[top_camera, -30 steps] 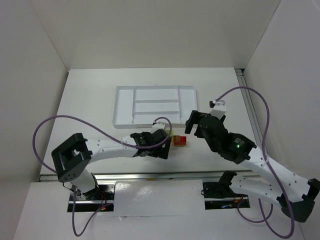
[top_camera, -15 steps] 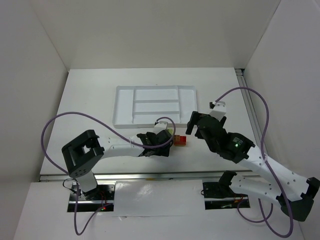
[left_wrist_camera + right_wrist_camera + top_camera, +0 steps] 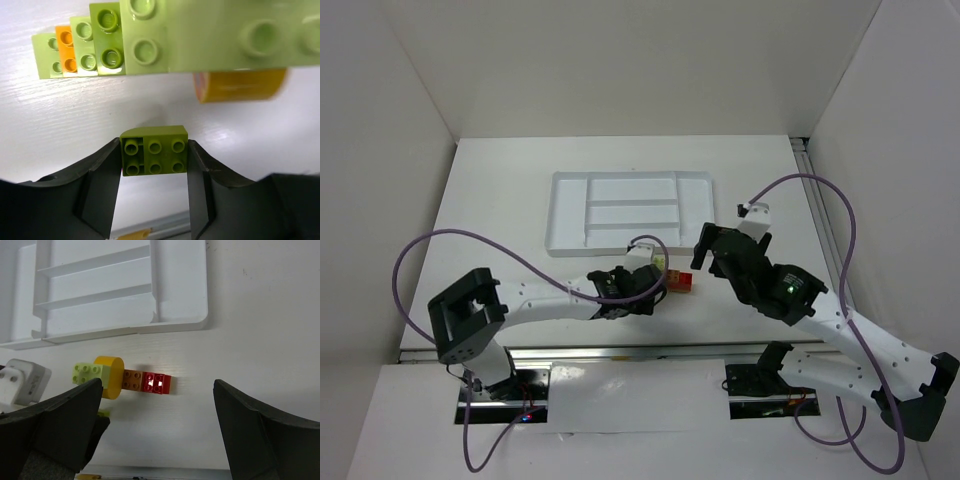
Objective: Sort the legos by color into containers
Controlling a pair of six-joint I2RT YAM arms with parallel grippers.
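Lego, dark green [image 3: 155, 157], sits between the jaws of the left gripper [image 3: 154, 150], both fingers flat against its sides, brick apparently resting on the table [image 3: 260, 340]. Just ahead is a row of legos [image 3: 132, 380]: lime, yellow, brown, red. Right gripper [image 3: 156, 400] hangs wide over the red end, holding nothing. The tray [image 3: 202, 290] lies beyond the row, and its visible sections are bare. Best move: lift straight up before travelling, since the row is close and easy to knock. Keep the pinch centred, then drop it low into one section kept for greens.
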